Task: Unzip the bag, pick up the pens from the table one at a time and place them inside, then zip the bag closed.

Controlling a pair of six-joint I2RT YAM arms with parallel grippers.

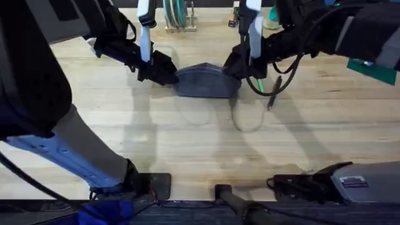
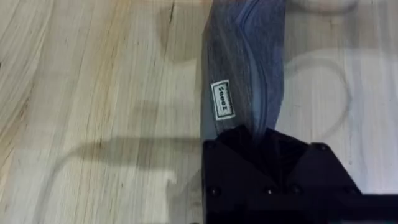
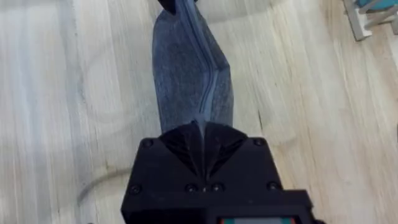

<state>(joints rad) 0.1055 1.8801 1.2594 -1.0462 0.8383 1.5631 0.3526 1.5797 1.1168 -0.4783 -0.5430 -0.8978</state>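
A: Where is the blue-grey heathered fabric pouch (image 1: 206, 81)?
B: Mid light wooden counter (image 1: 187, 137), green pen (image 1: 259, 84) just beside it; left end effector (image 1: 164, 74) and right end effector (image 1: 235, 70) each pinch a pouch end.
A: Advice?
B: Anchor left, draw the zipper steadily along the pouch

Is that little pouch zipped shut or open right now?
Shut, it seems: the pouch's zipper line runs as a closed seam between both ends, each pinched by a gripper.

A pale plank worktop (image 1: 187, 144) spreads under soft light, a small wooden rack (image 1: 178, 26) standing at its far edge.
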